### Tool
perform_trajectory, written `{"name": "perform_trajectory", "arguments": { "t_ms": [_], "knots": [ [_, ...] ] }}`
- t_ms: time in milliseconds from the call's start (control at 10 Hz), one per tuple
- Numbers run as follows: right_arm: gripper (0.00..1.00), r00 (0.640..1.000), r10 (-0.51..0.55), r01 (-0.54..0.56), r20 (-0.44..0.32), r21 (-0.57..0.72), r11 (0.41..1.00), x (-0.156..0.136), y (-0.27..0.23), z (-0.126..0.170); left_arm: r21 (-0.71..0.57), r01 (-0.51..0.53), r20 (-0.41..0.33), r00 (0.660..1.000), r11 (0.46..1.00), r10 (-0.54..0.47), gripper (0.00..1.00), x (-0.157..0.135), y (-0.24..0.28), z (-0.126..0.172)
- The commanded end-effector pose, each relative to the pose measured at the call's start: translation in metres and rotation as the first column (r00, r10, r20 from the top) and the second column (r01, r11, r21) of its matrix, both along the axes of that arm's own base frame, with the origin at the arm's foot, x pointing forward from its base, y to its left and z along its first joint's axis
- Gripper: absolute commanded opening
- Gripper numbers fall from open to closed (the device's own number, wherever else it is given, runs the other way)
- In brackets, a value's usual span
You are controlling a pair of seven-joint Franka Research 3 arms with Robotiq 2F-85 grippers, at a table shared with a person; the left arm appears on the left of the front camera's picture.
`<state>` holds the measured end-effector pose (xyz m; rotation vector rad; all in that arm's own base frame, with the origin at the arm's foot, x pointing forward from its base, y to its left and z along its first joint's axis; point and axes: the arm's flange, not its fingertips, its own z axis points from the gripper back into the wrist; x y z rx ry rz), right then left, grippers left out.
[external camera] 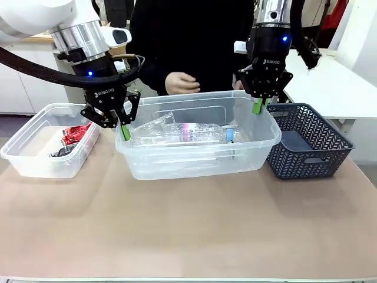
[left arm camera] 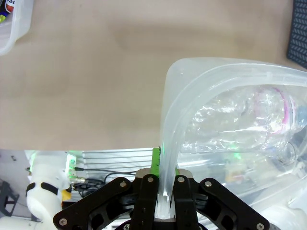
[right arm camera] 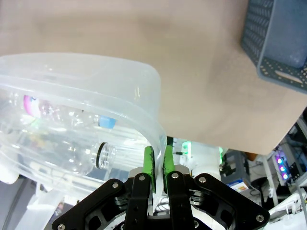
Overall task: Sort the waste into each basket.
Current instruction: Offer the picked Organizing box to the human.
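A large clear basket (external camera: 194, 164) is held up over the table with clear plastic bottles (external camera: 188, 132) lying in it. My left gripper (external camera: 125, 131) is shut on the rim at its left end, and my right gripper (external camera: 257, 106) is shut on the rim at its right end. In the left wrist view the gripper (left arm camera: 163, 167) pinches the basket's rim (left arm camera: 192, 72), with a crumpled bottle (left arm camera: 240, 124) behind the wall. In the right wrist view the gripper (right arm camera: 157, 160) clamps the rim (right arm camera: 96, 76) above a bottle (right arm camera: 72, 115). A second clear basket (external camera: 35, 165) at the left holds crushed cans (external camera: 73, 135).
A dark blue lattice basket (external camera: 309, 147) stands to the right of the big basket. A person in black stands at the far side, one hand (external camera: 181, 84) hovering just behind the big basket. The table's near half is bare.
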<state>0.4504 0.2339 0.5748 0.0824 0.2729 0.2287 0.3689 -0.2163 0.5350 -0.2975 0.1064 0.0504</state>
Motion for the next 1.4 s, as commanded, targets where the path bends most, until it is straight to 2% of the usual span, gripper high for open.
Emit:
{"name": "perform_trajectory", "arguments": {
  "t_ms": [0, 600, 700, 800, 1000, 1100, 1300],
  "knots": [
    [0.1, 0.999, 0.039, -0.039, 0.009, 0.013, 0.999, 0.001, -0.001, 0.004, 0.002, -0.005, 0.004, 1.0, 1.0, 0.005, 0.04, 0.002, 0.0, 0.003],
    [0.1, 0.999, 0.039, -0.039, 0.009, 0.013, 0.999, 0.001, -0.001, 0.004, 0.0, 0.0, 0.0, 1.0, 1.0, 0.0, 0.04, 0.0, 0.0, 0.0],
    [0.1, 1.0, 0.0, 0.0, 0.0, 0.0, 1.0, 0.0, 0.0, 0.0, -0.005, 0.025, -0.008, 1.0, 1.0, -0.025, 0.04, 0.012, -0.002, 0.006],
    [0.1, 0.998, -0.061, 0.062, -0.025, 0.022, 0.998, 0.036, -0.004, 0.021, 0.009, 0.036, -0.005, 0.999, 0.999, -0.036, 0.04, 0.047, -0.002, 0.021],
    [0.1, 0.997, -0.049, 0.05, -0.066, 0.002, 0.999, 0.098, -0.008, 0.051, -0.001, -0.035, 0.039, 0.999, 0.999, 0.035, 0.04, 0.117, 0.005, 0.045],
    [0.1, 0.995, -0.062, 0.062, -0.076, 0.001, 0.998, 0.125, -0.014, 0.056, -0.023, -0.069, 0.068, 0.995, 0.997, 0.071, 0.04, 0.14, 0.005, 0.052],
    [0.1, 0.99, -0.085, 0.089, -0.111, 0.023, 0.996, 0.165, -0.026, 0.051, -0.023, -0.088, 0.071, 0.994, 0.996, 0.089, 0.04, 0.171, 0.005, 0.046]
  ]
}}
